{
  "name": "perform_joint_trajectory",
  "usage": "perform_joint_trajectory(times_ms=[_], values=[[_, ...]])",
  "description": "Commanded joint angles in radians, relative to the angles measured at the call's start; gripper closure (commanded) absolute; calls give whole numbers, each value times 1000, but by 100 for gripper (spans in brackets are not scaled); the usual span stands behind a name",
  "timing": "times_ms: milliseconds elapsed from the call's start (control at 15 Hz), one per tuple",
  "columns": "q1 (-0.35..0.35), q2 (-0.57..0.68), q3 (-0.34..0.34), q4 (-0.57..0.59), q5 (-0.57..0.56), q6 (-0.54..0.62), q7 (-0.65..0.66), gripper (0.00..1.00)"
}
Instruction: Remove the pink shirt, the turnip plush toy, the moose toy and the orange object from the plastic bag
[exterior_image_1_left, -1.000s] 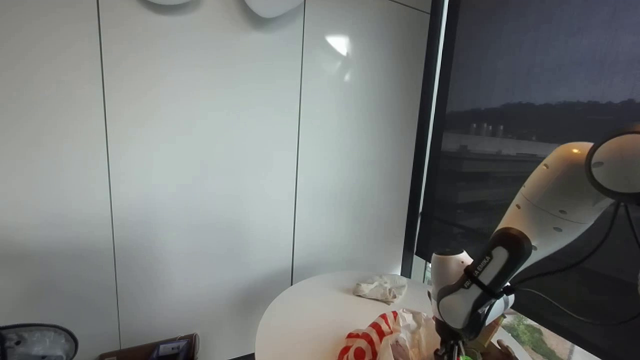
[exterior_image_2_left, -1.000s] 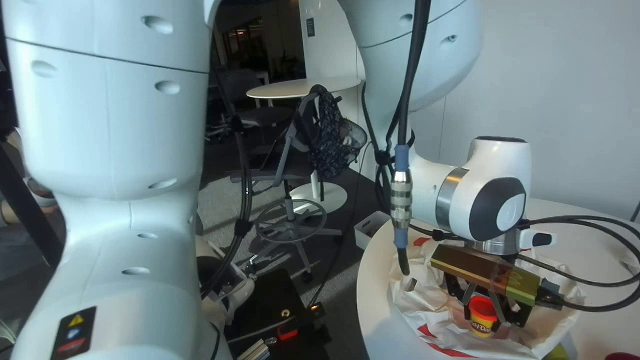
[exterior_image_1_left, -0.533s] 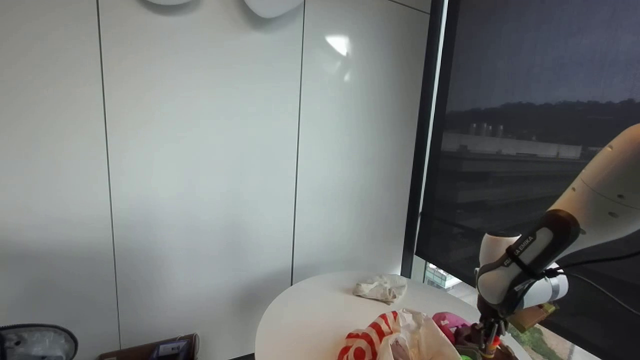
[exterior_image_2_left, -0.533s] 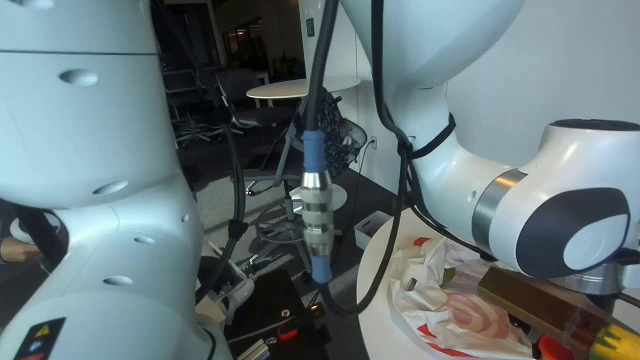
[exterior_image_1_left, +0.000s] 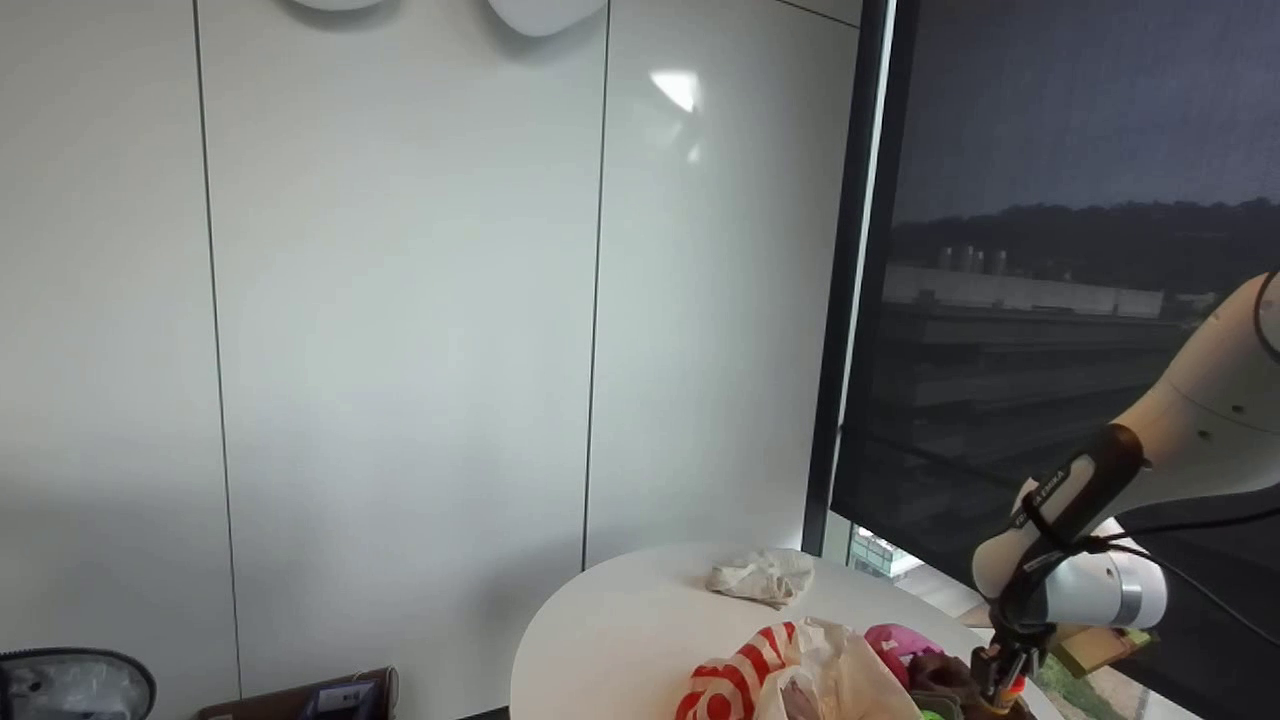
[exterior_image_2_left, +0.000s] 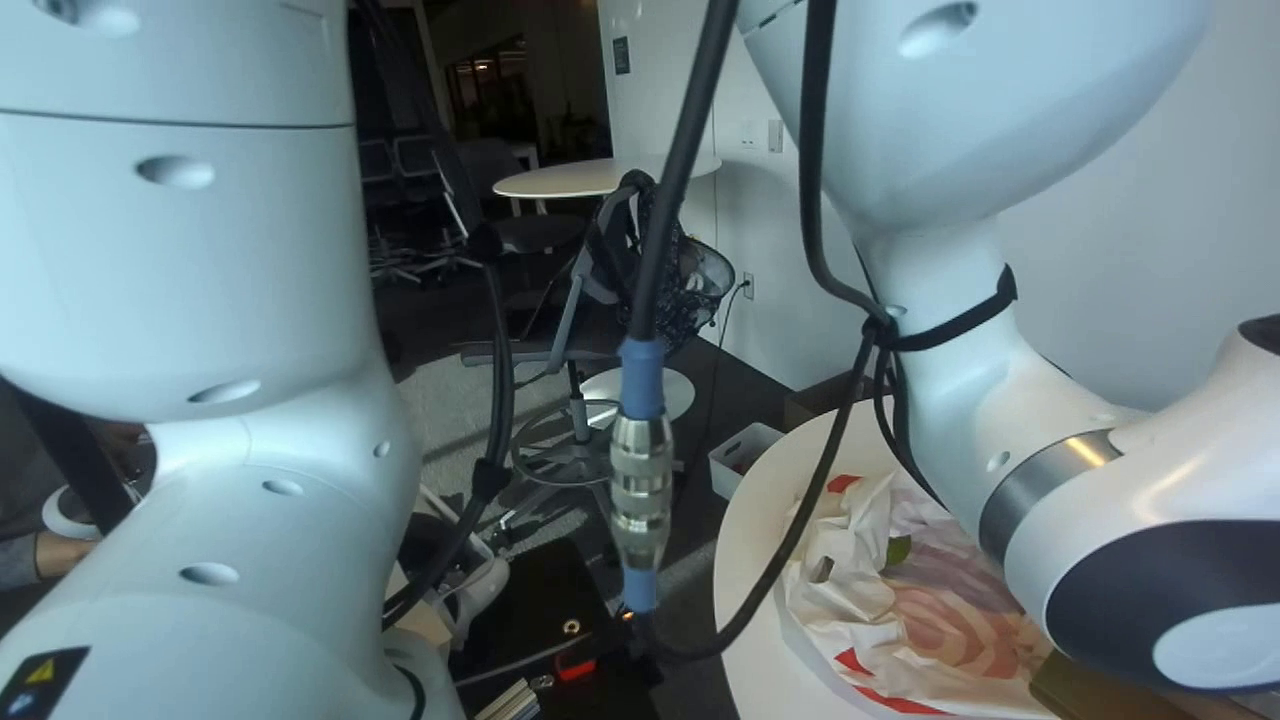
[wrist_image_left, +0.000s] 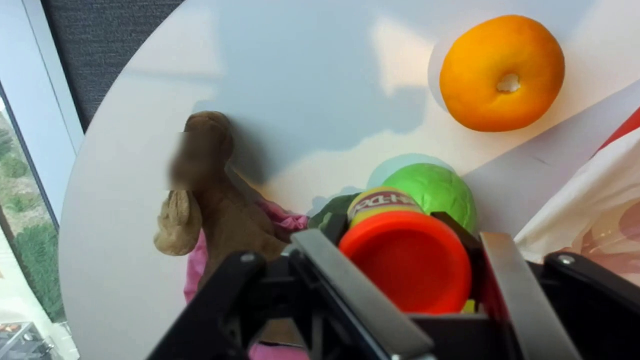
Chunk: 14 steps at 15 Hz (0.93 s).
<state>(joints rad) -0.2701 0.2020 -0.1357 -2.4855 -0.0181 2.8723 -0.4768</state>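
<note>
Pinching the Play-Doh tub (wrist_image_left: 406, 262) outside the plastic bag (exterior_image_2_left: 905, 610), the gripper (wrist_image_left: 394, 226) is poised above the table (wrist_image_left: 300, 65), where moose toy (wrist_image_left: 230, 217), pink shirt (wrist_image_left: 196, 267) and orange fruit (wrist_image_left: 502, 73) are apparently unpacked, the turnip plush unidentified.

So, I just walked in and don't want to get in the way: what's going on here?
The robot's gripper is holding a red-lidded Play-Doh tub outside the plastic bag. The moose toy, pink fabric that is probably the shirt, an orange and a round green thing are already out on the table. I can't pick out the turnip plush for certain.
</note>
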Motion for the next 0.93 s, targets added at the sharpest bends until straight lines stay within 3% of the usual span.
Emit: perform_joint_trajectory(times_ms=[0,200,467,533,600,667,867], values=[[-99,101,90,50,104,98,-144,78],[-184,191,153,96,129,176,-230,78],[-292,283,215,162,51,210,-217,78],[-319,296,236,173,43,210,-218,72],[-336,305,244,183,33,213,-217,28],[-362,310,263,191,29,207,-215,27],[-431,305,313,205,22,188,-209,7]])
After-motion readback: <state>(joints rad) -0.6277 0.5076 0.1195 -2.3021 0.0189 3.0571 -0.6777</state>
